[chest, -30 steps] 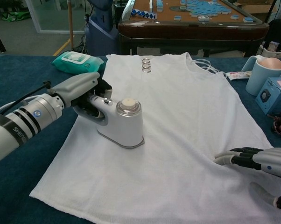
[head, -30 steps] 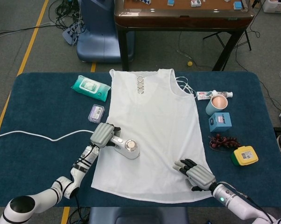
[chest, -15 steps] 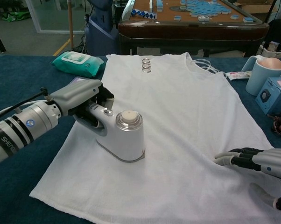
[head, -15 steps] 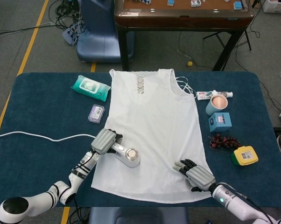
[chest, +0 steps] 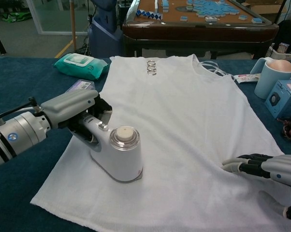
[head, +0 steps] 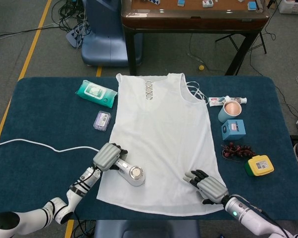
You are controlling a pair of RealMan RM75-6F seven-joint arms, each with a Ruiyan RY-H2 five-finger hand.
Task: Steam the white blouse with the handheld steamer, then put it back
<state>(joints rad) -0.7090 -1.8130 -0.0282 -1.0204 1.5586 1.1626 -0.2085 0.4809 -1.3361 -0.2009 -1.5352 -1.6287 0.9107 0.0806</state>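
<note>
The white blouse (head: 161,134) (chest: 184,121) lies flat on the blue table, neckline at the far side. My left hand (head: 108,156) (chest: 70,108) grips the handle of the white handheld steamer (head: 131,173) (chest: 117,153), whose face rests on the blouse's lower left part near the hem. A white cord (head: 40,146) runs from it off to the left. My right hand (head: 208,185) (chest: 269,169) rests flat on the blouse's lower right corner, fingers spread and holding nothing.
A green wipes pack (head: 95,93) (chest: 80,65) and a small packet (head: 102,120) lie left of the blouse. On the right stand a cup (head: 229,110) (chest: 273,76), a blue box (head: 233,129) (chest: 283,98), dark berries (head: 236,150) and a yellow-green object (head: 259,165).
My left hand has drawn the steamer down the blouse toward the near hem and slightly left. The right hand has stayed put on the lower right corner.
</note>
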